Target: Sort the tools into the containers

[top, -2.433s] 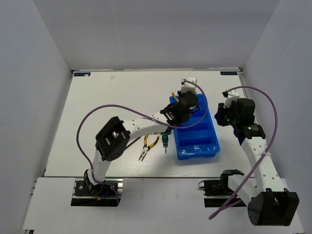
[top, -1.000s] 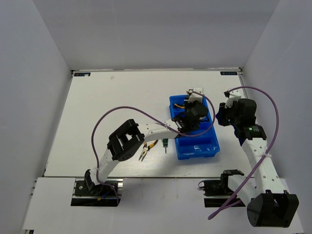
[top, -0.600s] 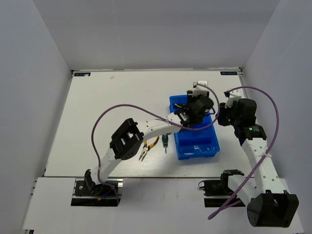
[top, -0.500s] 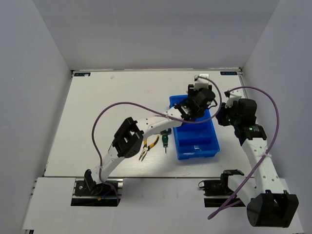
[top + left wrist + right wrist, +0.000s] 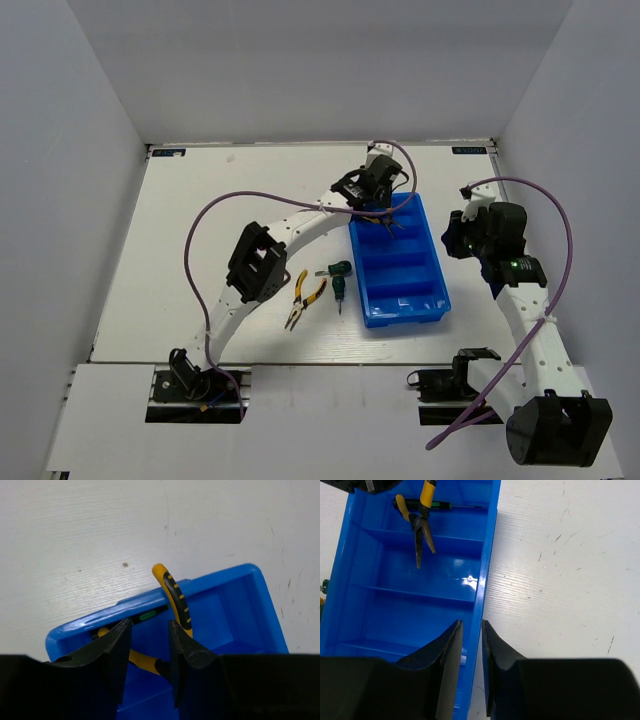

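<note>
L arm now back over tray far end

White tabletop, rectangular, faint dark specks and scuffs showing in the wrist views. Plain pale grey-lavender walls enclose it on the far, left and right sides, meeting at the far corners. Small dark labels at both far corners of the tabletop. A lighter white strip runs along the near edge. Lighting even, soft shadows.
</note>
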Motion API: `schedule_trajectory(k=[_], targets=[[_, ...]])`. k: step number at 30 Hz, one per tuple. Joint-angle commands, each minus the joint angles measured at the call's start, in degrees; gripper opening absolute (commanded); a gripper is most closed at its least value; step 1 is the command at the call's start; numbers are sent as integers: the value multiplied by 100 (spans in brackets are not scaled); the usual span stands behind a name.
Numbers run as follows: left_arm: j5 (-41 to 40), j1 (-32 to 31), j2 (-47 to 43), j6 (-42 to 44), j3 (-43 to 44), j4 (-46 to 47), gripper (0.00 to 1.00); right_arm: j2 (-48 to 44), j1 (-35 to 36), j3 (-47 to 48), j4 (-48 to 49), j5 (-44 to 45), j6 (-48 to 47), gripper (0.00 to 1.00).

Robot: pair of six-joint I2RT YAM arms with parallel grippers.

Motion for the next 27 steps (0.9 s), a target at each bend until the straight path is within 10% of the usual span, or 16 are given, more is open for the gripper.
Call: schedule_trajectory(k=[1,27], targets=[[725,-64,-91,98,142,-199,46,11,-20,-23,222,-35,40,28],[1078,-64,182,46,-140,284,46,20,-20,-23,231,-18,22,28]])
